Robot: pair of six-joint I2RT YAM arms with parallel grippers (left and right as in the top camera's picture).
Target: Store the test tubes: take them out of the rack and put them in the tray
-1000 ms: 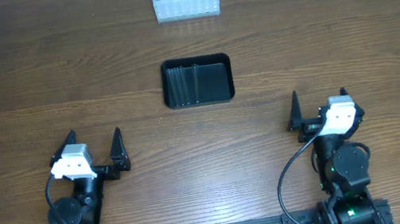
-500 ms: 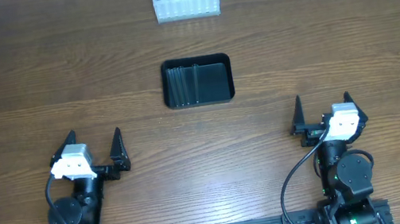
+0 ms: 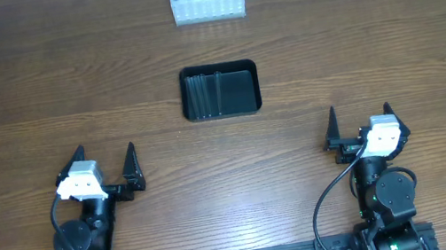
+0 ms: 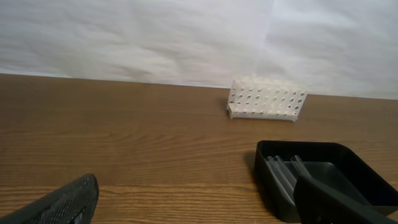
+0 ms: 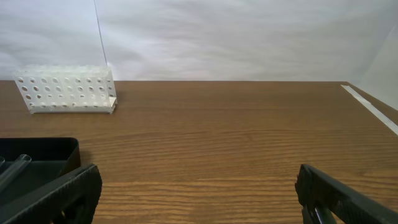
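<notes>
A white test tube rack [image 3: 208, 1] stands at the far middle of the wooden table; its holes look empty in the left wrist view [image 4: 266, 99] and the right wrist view [image 5: 65, 90]. A black tray [image 3: 219, 90] sits in the middle, with several clear test tubes [image 3: 206, 93] lying in it, also seen as glass tubes [image 4: 285, 172] in the left wrist view. My left gripper [image 3: 105, 165] is open near the front left, well short of the tray. My right gripper [image 3: 360, 122] is open near the front right, apart from everything.
Bare wooden tabletop [image 3: 371, 39] stretches around the tray and rack. A white backdrop [image 5: 217, 37] rises behind the table's far edge. A pale strip [image 5: 370, 109] marks the table's right side.
The right gripper drew back slightly toward its base and settled between the earliest frame and now. The left arm, tray and rack have not moved.
</notes>
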